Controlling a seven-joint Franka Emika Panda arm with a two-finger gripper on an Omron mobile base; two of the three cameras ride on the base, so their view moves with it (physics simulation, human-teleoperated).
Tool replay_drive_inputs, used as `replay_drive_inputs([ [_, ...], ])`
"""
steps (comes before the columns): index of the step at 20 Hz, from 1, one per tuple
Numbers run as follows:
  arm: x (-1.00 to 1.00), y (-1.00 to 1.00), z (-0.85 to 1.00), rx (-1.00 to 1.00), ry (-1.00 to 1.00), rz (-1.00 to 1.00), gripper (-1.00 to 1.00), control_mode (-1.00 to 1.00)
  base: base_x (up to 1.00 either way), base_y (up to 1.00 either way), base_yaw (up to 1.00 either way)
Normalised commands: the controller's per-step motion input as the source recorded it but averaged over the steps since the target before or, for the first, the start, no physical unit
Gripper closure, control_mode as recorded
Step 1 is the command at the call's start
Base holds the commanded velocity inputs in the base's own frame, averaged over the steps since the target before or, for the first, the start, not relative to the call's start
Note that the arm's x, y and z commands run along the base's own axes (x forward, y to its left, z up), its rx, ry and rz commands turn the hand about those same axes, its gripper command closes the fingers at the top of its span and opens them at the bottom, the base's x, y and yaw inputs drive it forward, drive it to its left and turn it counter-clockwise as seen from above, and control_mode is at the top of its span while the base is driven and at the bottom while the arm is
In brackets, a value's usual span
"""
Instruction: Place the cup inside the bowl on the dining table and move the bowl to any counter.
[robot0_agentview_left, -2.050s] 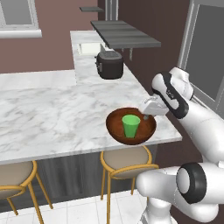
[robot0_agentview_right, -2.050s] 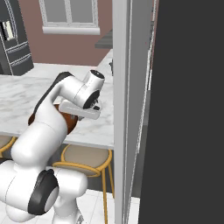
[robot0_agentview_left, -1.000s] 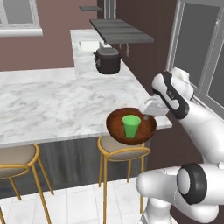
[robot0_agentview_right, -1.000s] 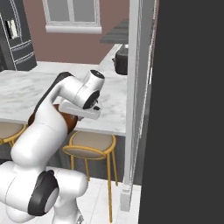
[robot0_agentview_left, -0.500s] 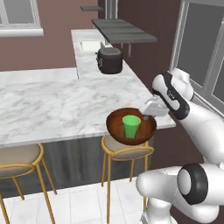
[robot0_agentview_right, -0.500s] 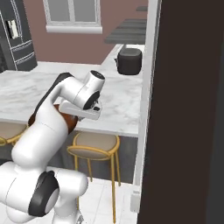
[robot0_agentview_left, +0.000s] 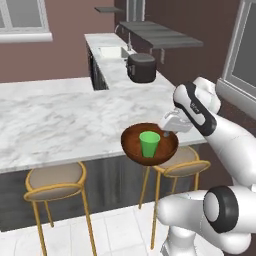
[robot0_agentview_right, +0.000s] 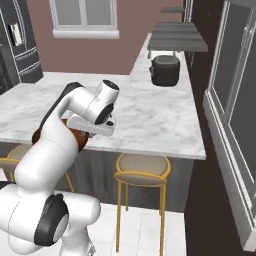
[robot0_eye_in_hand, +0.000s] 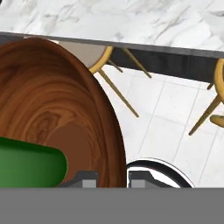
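Brown wooden bowl (robot0_eye_in_hand: 52, 113) takes up the left side, seen close from above, grain rings inside. Green cup (robot0_eye_in_hand: 28, 168) sits in it at lower left. Pincer (robot0_eye_in_hand: 113, 180) clamps the bowl's rim, one fingertip (robot0_eye_in_hand: 89, 180) inside, one outside. White marble table (robot0_eye_in_hand: 131, 19) edge along the top, dark base under it. Gold stool legs (robot0_eye_in_hand: 118, 94) over pale tiled floor (robot0_eye_in_hand: 166, 127).

even, flat rendered light in all views, bright enough, no single obvious source. no glare or hotspots on the marble counter (robot0_agentview_left: 60, 115). shadows soft and weak: faint shading under the counter overhang and inside the bowl (robot0_eye_in_hand: 52, 113). base views are low-res and slightly soft, jagged edges on the stool legs (robot0_agentview_left: 85, 220). hand view sharp, no visible edge distortion. right edge of right base view dark.
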Motion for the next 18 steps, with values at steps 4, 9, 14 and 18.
replay_drive_inputs([
  [4, 0.00, 0.00, 0.00, 0.00, 0.00, 0.00, 1.00, 1.00, -0.13, 0.78, -0.10],
  [9, 0.00, 0.00, 0.00, 0.00, 0.00, 0.00, 1.00, 1.00, -0.15, 0.74, -0.09],
  [14, 0.00, 0.00, 0.00, 0.00, 0.00, 0.00, 1.00, 1.00, -0.10, 0.77, -0.09],
  [18, 0.00, 0.00, 0.00, 0.00, 0.00, 0.00, 1.00, 1.00, -0.03, 0.85, -0.09],
])
